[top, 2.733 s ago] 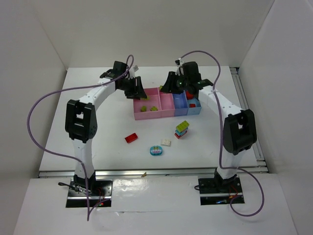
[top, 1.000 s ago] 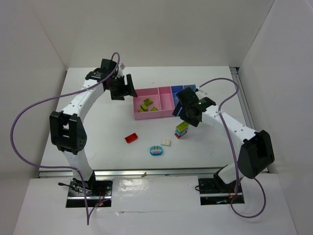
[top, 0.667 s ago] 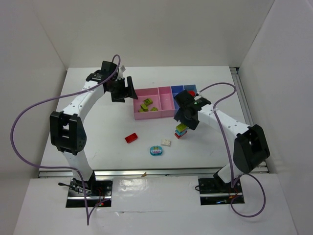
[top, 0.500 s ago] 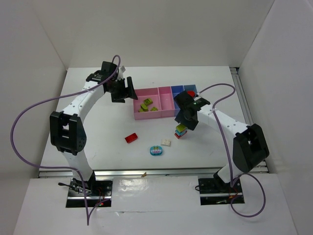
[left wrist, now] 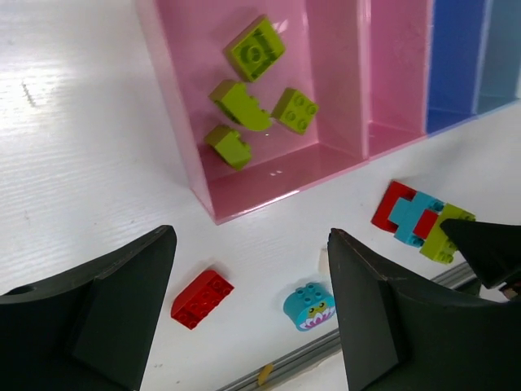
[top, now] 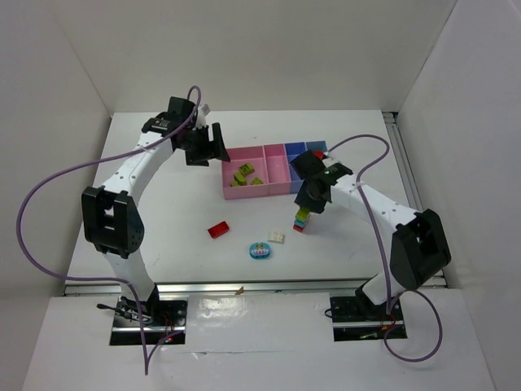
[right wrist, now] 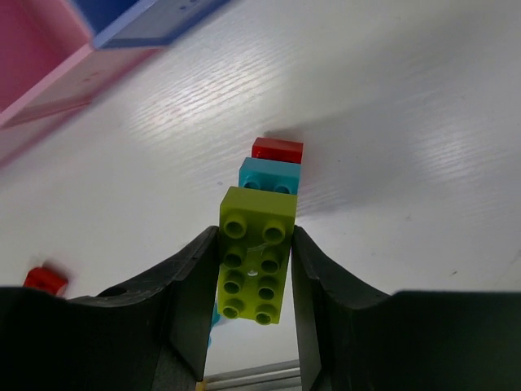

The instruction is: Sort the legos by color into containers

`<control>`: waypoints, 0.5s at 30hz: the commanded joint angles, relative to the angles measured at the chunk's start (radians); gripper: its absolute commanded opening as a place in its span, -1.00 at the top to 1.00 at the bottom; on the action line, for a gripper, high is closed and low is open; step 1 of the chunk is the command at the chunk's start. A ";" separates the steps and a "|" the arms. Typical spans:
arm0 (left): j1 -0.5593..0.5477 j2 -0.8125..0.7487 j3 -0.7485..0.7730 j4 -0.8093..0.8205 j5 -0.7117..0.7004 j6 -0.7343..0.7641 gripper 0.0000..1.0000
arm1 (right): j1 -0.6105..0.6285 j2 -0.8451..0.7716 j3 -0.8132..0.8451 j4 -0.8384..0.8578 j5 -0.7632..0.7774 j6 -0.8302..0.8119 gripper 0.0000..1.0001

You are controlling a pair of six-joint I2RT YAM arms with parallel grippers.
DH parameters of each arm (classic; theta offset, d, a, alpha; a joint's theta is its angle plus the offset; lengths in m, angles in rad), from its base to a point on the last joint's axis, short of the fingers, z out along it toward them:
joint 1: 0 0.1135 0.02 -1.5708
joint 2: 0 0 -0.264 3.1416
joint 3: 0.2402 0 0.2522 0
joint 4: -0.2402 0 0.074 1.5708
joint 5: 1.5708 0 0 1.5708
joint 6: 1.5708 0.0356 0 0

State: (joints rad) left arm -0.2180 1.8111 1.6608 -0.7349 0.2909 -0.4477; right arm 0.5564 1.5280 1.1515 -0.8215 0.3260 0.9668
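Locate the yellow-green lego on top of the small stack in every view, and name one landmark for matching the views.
Top external: the yellow-green studded plastic brick is right of centre, near the bins.
Left wrist: at the right edge, lower half.
Right wrist: centre frame, pinched in the right end effector.
Shared landmark: the teal plastic brick directly under it.

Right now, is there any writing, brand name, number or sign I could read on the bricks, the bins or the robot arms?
No readable text in any view.
yellow-green brick, clamped in the right pincer: any mark on its studs is too small to read.
teal brick: a printed toothy face, no letters.
wide pink bin: plain walls, no label.
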 commanded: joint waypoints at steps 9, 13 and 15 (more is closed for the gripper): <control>0.018 -0.075 -0.070 0.256 0.717 0.032 -0.59 | -0.171 -0.252 0.016 0.353 -0.622 -0.424 0.42; 0.019 -0.084 -0.162 0.486 0.936 -0.087 -0.65 | -0.274 -0.281 -0.033 0.585 -0.979 -0.425 0.40; 0.019 -0.084 -0.200 0.623 1.013 -0.176 -0.65 | -0.309 -0.270 -0.033 0.688 -1.073 -0.407 0.40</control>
State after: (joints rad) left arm -0.2081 1.7672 1.4956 -0.3740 1.0401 -0.5011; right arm 0.2790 1.2701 1.1362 -0.3855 -0.4381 0.5903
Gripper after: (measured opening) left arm 0.822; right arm 0.441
